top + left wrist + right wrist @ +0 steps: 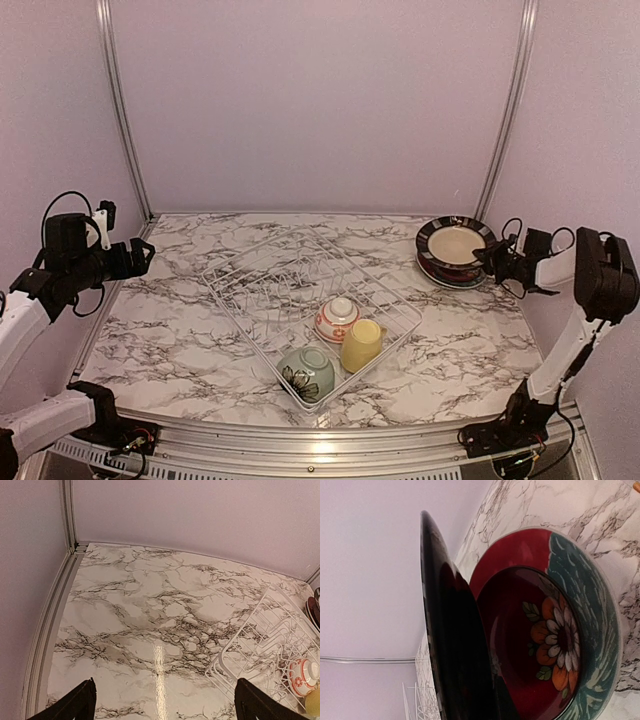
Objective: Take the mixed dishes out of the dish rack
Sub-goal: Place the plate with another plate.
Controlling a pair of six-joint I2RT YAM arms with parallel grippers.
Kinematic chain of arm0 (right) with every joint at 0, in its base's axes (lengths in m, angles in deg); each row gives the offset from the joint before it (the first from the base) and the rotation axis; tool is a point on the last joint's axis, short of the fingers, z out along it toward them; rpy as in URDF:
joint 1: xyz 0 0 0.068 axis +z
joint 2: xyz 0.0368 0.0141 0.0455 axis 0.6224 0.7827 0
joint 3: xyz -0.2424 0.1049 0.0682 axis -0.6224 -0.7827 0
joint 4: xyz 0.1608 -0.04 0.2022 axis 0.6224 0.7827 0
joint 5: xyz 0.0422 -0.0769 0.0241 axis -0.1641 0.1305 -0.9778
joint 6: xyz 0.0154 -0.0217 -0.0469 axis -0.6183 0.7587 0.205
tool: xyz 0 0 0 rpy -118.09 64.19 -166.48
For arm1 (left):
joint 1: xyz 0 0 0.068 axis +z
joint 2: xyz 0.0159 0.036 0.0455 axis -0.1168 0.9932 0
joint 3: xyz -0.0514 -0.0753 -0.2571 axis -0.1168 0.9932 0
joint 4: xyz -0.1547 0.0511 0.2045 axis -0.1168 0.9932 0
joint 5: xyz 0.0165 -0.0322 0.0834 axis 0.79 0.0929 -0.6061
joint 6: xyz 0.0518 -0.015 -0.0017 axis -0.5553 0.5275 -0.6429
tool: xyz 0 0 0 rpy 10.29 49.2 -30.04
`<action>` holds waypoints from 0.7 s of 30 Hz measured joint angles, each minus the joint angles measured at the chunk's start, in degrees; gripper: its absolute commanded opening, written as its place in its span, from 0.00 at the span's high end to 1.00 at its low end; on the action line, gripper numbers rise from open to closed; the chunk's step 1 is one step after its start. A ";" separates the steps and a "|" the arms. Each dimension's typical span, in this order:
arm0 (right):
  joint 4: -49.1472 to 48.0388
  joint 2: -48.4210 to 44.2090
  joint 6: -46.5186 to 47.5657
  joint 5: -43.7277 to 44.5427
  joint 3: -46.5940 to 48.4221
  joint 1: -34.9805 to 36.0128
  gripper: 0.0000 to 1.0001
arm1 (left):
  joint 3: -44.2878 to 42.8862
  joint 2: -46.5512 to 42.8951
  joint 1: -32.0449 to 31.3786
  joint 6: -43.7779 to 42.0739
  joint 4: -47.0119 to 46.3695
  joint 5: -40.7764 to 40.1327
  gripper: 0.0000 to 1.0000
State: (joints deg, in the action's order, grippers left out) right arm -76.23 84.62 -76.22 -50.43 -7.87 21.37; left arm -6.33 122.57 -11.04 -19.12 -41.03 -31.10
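Plate with black rim [452,635] tilts over red-and-teal plate [550,625].

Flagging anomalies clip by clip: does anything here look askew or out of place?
The yellow cup stands on its end in the dish rack, which sits diagonal to the table edges. Nothing looks spilled or broken.

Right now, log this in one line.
right pincer: holds black-rimmed plate over red-and-teal plate; left pincer: open; rack: red-patterned bowl, green bowl, yellow cup
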 measured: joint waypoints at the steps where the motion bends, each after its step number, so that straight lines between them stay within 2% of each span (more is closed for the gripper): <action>1: -0.07 0.33 0.00 -0.13 0.00 0.00 0.97 | 0.00 0.00 0.00 -0.02 0.00 0.00 0.01; 13: -0.74 2.78 0.24 -0.90 0.00 -0.02 0.92 | 0.00 0.00 0.00 -0.02 0.00 0.02 0.01; 19: -1.14 4.07 0.94 -1.46 0.00 -0.04 0.84 | 0.00 0.00 0.00 0.00 0.00 0.02 0.01; 21: -1.20 4.17 1.31 -1.64 0.00 -0.11 0.78 | 0.00 0.00 0.00 0.00 0.00 0.02 0.01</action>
State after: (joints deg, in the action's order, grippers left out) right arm -77.43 88.80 -74.91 -52.07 -7.87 21.26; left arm -6.33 122.57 -11.04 -19.12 -41.03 -31.08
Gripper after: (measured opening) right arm 0.158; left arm 0.989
